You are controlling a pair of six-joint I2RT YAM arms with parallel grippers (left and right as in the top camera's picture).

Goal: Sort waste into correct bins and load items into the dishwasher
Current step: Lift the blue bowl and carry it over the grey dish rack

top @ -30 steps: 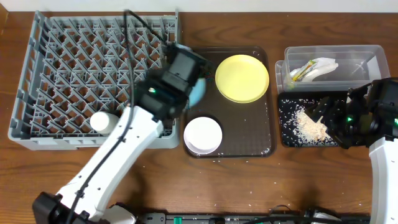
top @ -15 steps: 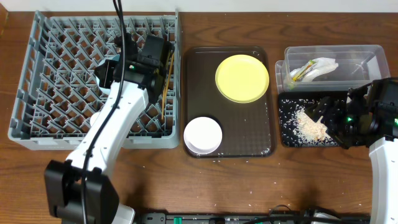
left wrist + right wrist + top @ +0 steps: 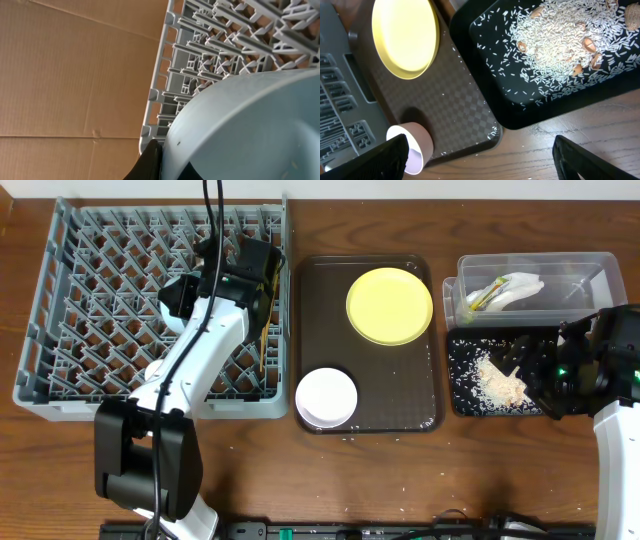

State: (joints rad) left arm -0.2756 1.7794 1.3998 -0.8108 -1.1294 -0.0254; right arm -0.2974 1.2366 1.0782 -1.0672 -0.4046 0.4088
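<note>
The light blue bowl (image 3: 250,125) is held clamped in the left gripper (image 3: 255,262) over the dish rack (image 3: 100,290) at the desk's (image 3: 300,470) left edge; lowering and release are required next.

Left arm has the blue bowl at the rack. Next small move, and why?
Probably lower it slightly onto the lattice before opening. The left gripper is over the right side of the dish rack, and the left wrist view shows the light blue bowl against a finger, with pegs close behind. Whether it rests on them is unclear. Keep clear of the chopsticks lying there.
</note>
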